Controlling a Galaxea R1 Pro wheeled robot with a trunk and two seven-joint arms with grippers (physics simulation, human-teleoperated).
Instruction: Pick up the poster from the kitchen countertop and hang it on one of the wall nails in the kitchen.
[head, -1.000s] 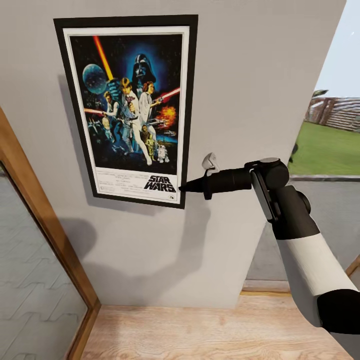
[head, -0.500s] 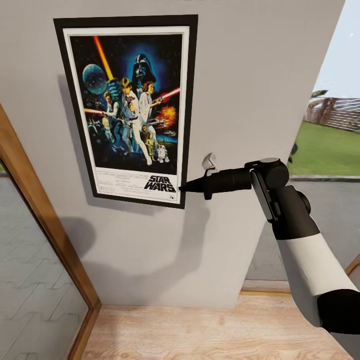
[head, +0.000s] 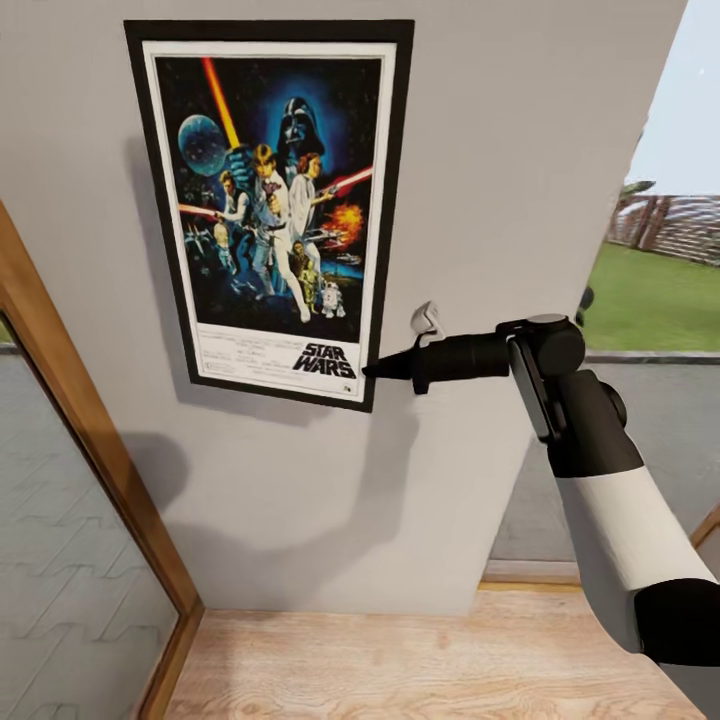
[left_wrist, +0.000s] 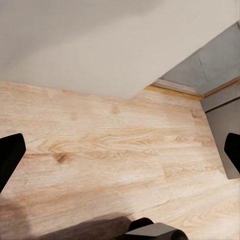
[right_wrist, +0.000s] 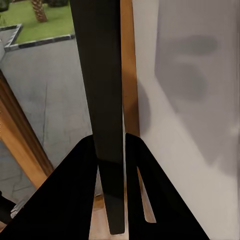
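1. The Star Wars poster (head: 275, 205) stands upright against the grey wall (head: 500, 150), tilted a little, with its black frame and white border all in sight.
2. The right gripper (head: 372, 371) reaches in from the right and pinches the poster's lower right edge; at the wrist, the black frame edge (right_wrist: 102, 100) runs between the two fingers (right_wrist: 70, 190), clenched on it.
3. The left gripper (left_wrist: 120, 152) hangs over the wooden floor (left_wrist: 100, 150), fingertips spread wide and released, grasping nothing.
4. A wood-framed glass panel (head: 60, 520) stands at the left; grass (head: 650, 300) lies outside at far right.
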